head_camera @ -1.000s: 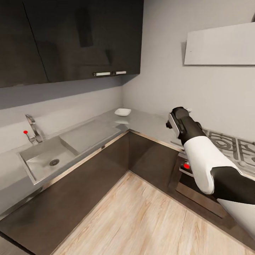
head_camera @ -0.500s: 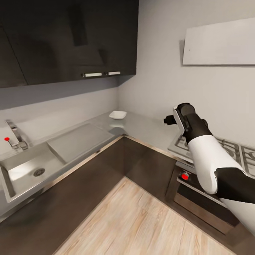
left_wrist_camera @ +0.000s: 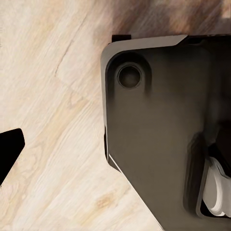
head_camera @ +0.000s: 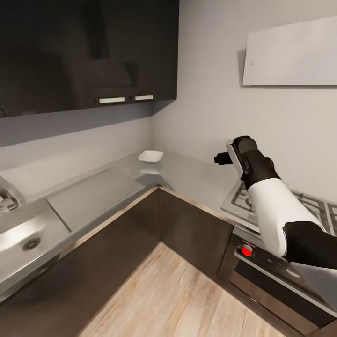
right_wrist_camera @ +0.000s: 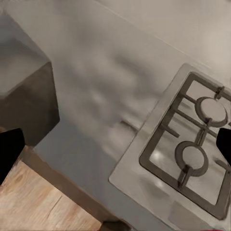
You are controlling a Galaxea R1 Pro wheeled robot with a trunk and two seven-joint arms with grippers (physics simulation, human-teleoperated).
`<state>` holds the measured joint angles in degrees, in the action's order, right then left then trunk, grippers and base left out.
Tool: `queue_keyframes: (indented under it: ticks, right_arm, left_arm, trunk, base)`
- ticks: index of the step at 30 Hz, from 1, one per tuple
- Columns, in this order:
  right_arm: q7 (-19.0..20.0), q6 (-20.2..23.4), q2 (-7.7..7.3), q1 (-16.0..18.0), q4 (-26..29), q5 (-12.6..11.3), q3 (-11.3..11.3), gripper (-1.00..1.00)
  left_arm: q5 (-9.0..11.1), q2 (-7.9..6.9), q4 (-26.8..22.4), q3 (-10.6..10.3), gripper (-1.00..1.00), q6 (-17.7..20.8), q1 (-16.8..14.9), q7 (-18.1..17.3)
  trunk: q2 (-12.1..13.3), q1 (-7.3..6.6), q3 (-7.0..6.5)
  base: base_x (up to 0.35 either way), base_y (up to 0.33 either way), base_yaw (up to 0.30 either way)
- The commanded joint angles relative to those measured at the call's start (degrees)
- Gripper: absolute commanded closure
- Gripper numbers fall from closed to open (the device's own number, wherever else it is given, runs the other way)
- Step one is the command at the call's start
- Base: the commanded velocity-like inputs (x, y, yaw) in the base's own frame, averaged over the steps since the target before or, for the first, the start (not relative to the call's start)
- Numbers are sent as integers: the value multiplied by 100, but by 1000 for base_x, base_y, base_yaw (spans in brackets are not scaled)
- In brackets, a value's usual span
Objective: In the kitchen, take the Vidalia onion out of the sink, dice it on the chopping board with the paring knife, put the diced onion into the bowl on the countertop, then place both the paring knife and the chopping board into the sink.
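The sink (head_camera: 18,234) lies at the far left of the head view, cut by the picture's edge, with its round drain (head_camera: 31,243) and flat drainboard (head_camera: 93,194). The part of the basin that shows holds nothing. A white bowl (head_camera: 150,156) sits in the corner of the grey countertop (head_camera: 187,173). My right arm is raised over the counter beside the hob. In its wrist view the right gripper (right_wrist_camera: 115,149) is open above the counter. My left gripper (left_wrist_camera: 115,149) is open over the wood floor and my own dark base. The Vidalia onion, chopping board and paring knife are out of view.
A gas hob (head_camera: 281,201) with dark grates sits right of the corner, above an oven front with a red knob (head_camera: 246,251). Glossy dark wall cabinets (head_camera: 89,51) hang over the sink run. A pale hood panel (head_camera: 290,51) is on the right wall. Light wood floor (head_camera: 178,299) fills the corner.
The camera has swung right: sink and tap slid to the left edge, and the bowl shifted left. My right arm stays raised by the hob.
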<state>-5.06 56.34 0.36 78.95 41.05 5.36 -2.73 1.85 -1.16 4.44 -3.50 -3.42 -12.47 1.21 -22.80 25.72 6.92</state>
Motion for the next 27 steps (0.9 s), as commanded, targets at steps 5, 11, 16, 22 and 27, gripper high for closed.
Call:
queue_keyframes:
  ticks: [5, 11, 16, 22, 27]
  right_arm:
    - [629, 33, -23, 6, 7, 48, -14, -100]
    - [847, 35, -43, 6, 22, 77, -17, -100]
    - [856, 35, -45, 6, 25, 88, -17, -100]
    - [857, 35, -31, 6, 26, 88, -17, -100]
    - [857, 35, -20, 6, 26, 88, -23, -100]
  left_arm:
    - [17, -6, 22, -29, -100, -36, -10, 11]
    - [18, -5, 25, -28, -100, -36, -10, 11]
    - [18, 4, 23, -28, -100, -32, -10, 11]
    - [18, 2, 23, -28, -100, -20, -10, 4]
    - [18, 2, 24, -28, -100, -18, -10, 2]
  trunk:
    - [-12, 7, 12]
    - [-12, 7, 12]
    - [-12, 7, 12]
    - [-12, 7, 12]
    - [-12, 7, 12]
  base:
    - [318, -2, 0]
    - [138, 0, 0]
    - [11, 0, 0]
    - [1, 0, 86]
    - [51, -80, 256]
